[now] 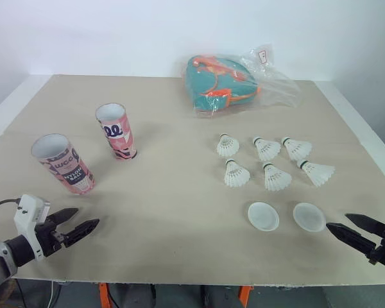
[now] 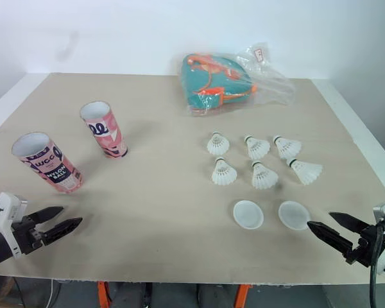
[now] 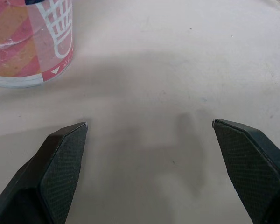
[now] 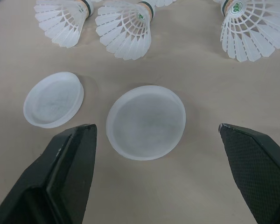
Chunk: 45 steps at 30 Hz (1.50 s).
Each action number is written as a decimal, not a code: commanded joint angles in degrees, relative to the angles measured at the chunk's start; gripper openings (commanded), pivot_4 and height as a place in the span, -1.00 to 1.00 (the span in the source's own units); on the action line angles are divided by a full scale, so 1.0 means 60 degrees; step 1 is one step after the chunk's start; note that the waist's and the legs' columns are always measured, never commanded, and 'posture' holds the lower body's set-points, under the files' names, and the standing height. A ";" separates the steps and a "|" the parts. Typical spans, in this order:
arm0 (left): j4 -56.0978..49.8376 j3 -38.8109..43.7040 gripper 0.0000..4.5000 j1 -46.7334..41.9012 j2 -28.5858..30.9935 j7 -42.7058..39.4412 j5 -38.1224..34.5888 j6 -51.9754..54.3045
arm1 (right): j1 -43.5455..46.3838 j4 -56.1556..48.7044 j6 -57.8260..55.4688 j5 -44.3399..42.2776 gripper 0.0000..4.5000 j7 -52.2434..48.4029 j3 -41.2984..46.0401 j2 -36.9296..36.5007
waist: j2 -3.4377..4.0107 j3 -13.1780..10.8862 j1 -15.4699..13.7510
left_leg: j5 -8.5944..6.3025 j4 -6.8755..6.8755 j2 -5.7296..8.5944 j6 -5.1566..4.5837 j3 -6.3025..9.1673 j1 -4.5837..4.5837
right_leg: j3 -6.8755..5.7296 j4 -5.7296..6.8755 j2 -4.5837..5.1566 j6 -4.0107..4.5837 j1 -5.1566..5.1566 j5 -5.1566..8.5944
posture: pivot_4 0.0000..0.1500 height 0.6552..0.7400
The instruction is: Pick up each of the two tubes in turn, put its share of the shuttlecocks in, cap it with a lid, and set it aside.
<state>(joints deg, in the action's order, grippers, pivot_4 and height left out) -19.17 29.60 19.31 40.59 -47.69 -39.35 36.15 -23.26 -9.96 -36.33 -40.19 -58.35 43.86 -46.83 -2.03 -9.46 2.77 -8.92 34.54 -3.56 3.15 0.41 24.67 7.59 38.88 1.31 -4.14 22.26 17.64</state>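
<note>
Broad beige surface (image 1: 167,212) beneath everything. Far ahead of the right gripper (image 1: 337,221), well apart from it: teal and orange bag (image 1: 218,83) sealed in crumpled clear plastic.

Near the left gripper (image 1: 87,216), just ahead of it: near tube (image 1: 64,165), pink, printed, standing on its base with open mouth up. Farther ahead and off toward the right gripper's side: far tube (image 1: 117,131), same pattern, also standing and open, apart from the first.

Ahead of the right gripper, beyond the lids: six white shuttlecocks (image 1: 236,174) lying in two rows of three, cork ends pointing away from the gripper, the right-hand pair touching.

Closest to the right gripper: right lid (image 4: 146,122), translucent, flat on the surface, directly in line between the spread fingers. Just beside it, toward the left gripper: left lid (image 4: 53,99), apart from its neighbour.

Left gripper low over the near edge of the surface, fingers spread wide, holding nothing, aimed across the surface past the near tube's base. Right gripper likewise low and level, fingers parted, empty, pointing toward the lids.
</note>
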 commanded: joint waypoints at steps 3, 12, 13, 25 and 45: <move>-0.0411 0.0115 0.98 0.0008 0.0023 -0.0004 -0.0374 0.0220 | -0.0011 -0.0267 0.0020 -0.0068 1.00 0.0009 0.0212 -0.0115 | -0.0001 -0.0001 -0.0001 | 0.0000 0.0000 0.0000 0.0000 0.0000 0.0000 | 0.0000 0.0000 0.0000 0.0000 0.0000 0.0000 | 1.00 1.00; -0.0537 0.0116 0.98 0.0012 -0.0016 0.0138 -0.0552 0.0368 | -0.0085 -0.0317 0.0011 -0.0101 1.00 0.0014 0.0265 -0.0097 | -0.0001 0.0000 -0.0001 | 0.0000 0.0000 0.0000 0.0000 0.0000 0.0001 | 0.0000 -0.0001 0.0000 0.0000 0.0000 0.0000 | 1.00 1.00; -0.0542 0.0112 0.98 0.0017 -0.0020 0.0149 -0.0533 0.0354 | -0.0089 -0.0321 0.0016 -0.0096 1.00 0.0016 0.0262 -0.0097 | -0.0001 -0.0001 -0.0001 | 0.0000 0.0000 0.0000 0.0000 0.0001 0.0001 | 0.0000 -0.0001 0.0000 0.0000 0.0000 0.0000 | 1.00 1.00; -0.0602 0.0167 0.98 -0.0029 -0.0224 0.0578 -0.0802 0.0588 | 0.0002 -0.0584 0.0063 -0.0117 1.00 0.0060 0.0071 -0.0036 | -0.0003 -0.0001 -0.0001 | 0.0000 0.0000 0.0000 0.0000 0.0001 0.0001 | 0.0000 -0.0003 0.0000 0.0000 0.0000 0.0000 | 1.00 1.00; 0.0293 0.1661 0.98 0.0050 -0.1081 0.1030 -0.1100 -0.0724 | 0.3460 -0.5214 -0.1056 -0.3921 1.00 0.2551 -0.3391 0.0669 | -0.0064 0.0004 -0.0004 | -0.0002 -0.0001 -0.0002 0.0003 0.0016 0.0066 | -0.0013 -0.0005 -0.0004 0.0050 0.0008 -0.0031 | 1.00 1.00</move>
<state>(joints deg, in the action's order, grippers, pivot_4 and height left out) -16.31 37.79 19.83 34.33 -41.57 -47.32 35.16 -3.80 -39.15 -42.82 -61.55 -44.58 24.75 -43.25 -2.42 -9.44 2.74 -8.93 34.53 -3.58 3.17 0.53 25.06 7.50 38.85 1.27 -3.83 22.31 17.45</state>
